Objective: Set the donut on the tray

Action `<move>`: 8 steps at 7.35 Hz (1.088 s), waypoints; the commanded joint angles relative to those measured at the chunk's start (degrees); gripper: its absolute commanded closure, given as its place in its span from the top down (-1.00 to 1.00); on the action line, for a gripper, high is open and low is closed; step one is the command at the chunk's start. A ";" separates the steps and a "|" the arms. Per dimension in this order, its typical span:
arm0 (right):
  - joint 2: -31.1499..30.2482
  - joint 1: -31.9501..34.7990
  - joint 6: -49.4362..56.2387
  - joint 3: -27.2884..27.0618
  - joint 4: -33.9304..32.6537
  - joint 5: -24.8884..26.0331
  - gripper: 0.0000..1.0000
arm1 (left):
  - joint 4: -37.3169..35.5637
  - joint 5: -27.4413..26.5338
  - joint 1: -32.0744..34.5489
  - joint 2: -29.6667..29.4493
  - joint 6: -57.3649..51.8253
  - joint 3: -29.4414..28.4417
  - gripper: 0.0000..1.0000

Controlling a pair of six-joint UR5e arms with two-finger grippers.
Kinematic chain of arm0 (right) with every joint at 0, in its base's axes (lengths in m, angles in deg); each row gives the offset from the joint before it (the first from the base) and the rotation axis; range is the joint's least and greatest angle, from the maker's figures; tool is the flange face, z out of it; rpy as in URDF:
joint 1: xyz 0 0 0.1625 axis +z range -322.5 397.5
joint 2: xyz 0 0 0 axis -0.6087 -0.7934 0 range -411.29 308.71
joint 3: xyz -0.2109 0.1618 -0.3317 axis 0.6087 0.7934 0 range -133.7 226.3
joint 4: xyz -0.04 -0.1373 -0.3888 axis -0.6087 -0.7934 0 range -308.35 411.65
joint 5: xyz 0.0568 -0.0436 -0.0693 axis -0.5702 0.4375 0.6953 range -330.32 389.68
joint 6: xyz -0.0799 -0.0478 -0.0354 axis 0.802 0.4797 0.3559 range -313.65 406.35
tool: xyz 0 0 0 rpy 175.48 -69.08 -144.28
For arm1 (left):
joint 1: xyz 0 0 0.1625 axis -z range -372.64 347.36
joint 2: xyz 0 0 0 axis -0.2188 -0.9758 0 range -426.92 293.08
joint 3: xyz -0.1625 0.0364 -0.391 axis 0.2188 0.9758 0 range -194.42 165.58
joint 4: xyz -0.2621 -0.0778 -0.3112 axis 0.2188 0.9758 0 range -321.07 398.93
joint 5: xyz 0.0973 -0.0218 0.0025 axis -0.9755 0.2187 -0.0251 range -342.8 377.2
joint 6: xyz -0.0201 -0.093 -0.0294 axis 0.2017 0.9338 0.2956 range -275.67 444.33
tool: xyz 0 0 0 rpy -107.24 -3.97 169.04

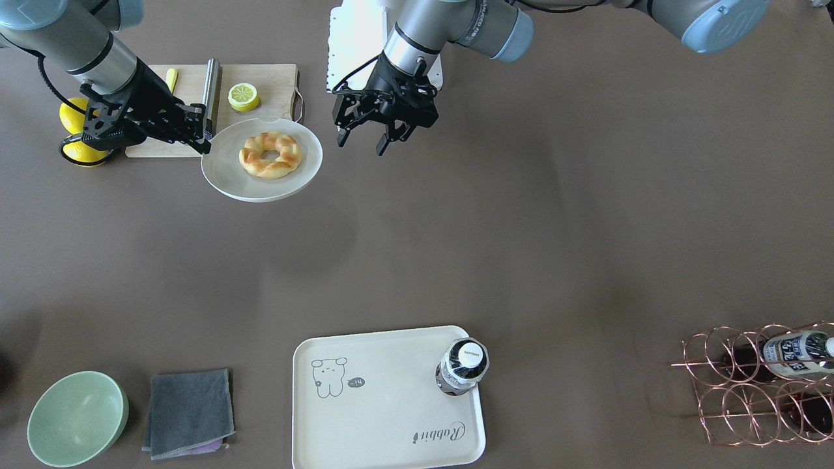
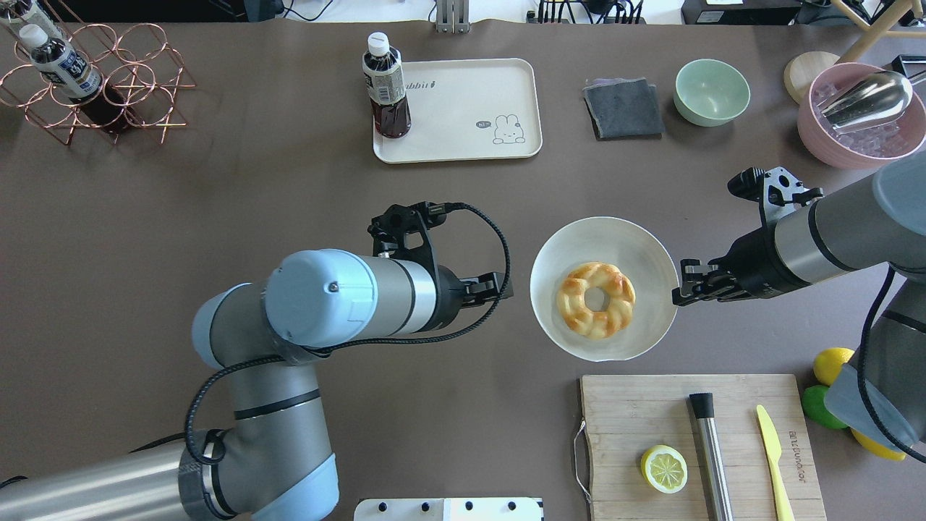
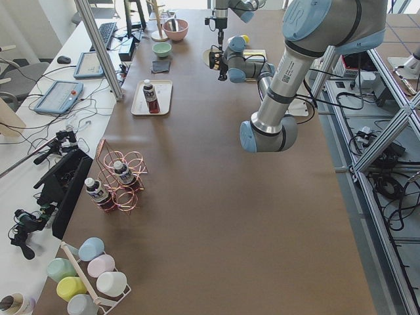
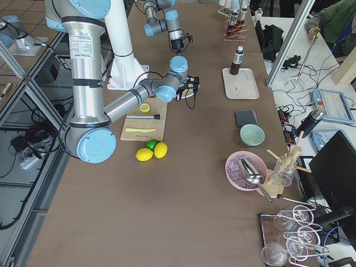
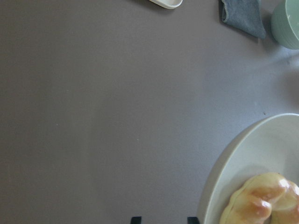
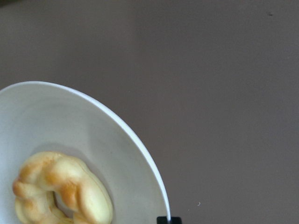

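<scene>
The donut (image 1: pixel 270 154), a golden braided ring, lies on a round white plate (image 1: pixel 228 172). My right gripper (image 1: pixel 207 144) is shut on the plate's rim and seems to hold it slightly above the table; the donut (image 2: pixel 597 300) and plate (image 2: pixel 579 239) also show overhead. My left gripper (image 1: pixel 361 140) is open and empty, hovering just off the plate's other side (image 2: pixel 500 286). The cream tray (image 1: pixel 384 417) lies at the far side of the table (image 2: pixel 463 108) with a dark drink bottle (image 2: pixel 387 87) standing on one corner. The wrist views show the donut (image 5: pixel 261 200) (image 6: pixel 60 186) on the plate.
A wooden cutting board (image 2: pixel 636 412) with a lemon half (image 2: pixel 664 468), a metal rod and a yellow knife lies near the plate. A grey cloth (image 2: pixel 623 108), a green bowl (image 2: pixel 711 90) and a pink bowl (image 2: pixel 861 116) stand far right. A copper bottle rack (image 2: pixel 94 79) stands far left.
</scene>
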 commanded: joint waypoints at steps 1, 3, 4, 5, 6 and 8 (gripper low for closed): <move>0.60 0.26 0.35 1.34 0.00 -0.19 -1.00 | 0.04 7.90 6.10 11.94 -5.62 8.97 0.95; 6.81 4.98 -0.17 8.86 -0.61 -2.89 -1.00 | 0.38 13.44 12.25 17.94 -10.55 10.50 0.95; 8.84 7.18 -6.26 11.60 -2.01 -4.13 -1.00 | 2.56 14.77 14.45 21.36 -13.80 10.85 0.95; 13.04 10.08 -17.98 13.37 -5.59 -4.49 -1.00 | 5.19 15.57 15.43 23.92 -14.61 10.77 0.95; 16.74 12.80 -20.19 17.82 -6.32 -8.94 -1.00 | 5.66 15.49 15.53 24.64 -14.71 10.59 0.95; 27.96 14.67 -31.58 29.93 -6.06 -11.97 -1.00 | 6.62 15.49 16.05 26.48 -15.66 10.59 0.95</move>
